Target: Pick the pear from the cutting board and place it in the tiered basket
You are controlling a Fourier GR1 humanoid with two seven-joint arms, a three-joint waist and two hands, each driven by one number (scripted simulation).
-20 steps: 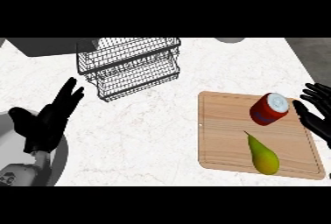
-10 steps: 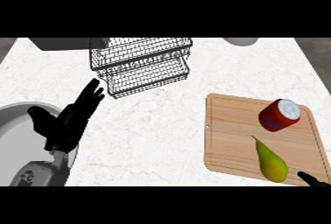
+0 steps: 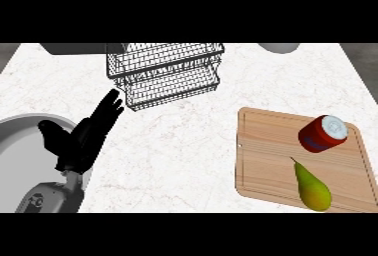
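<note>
pear (image 3: pixel 311 187): lying on the near right part of the cutting board (image 3: pixel 260 150), close to its near edge
pear axis: running far-left to near-right, stem pointing far-left
can (image 3: pixel 322 133): sitting beyond the pear, apart from it
basket (image 3: pixel 166 75): standing far on the desk (image 3: pixel 184 150), left of the cutting board
open room: bare desk lying between basket and cutting board
left hand (image 3: pixel 83 137): hovering at the left, fingers (image 3: pixel 109 107) released, straight, pointing toward the basket

Green-yellow pear (image 3: pixel 312 189) lying on cutting board (image 3: pixel 262 150); wire tiered basket (image 3: pixel 166 72) well apart.
</note>
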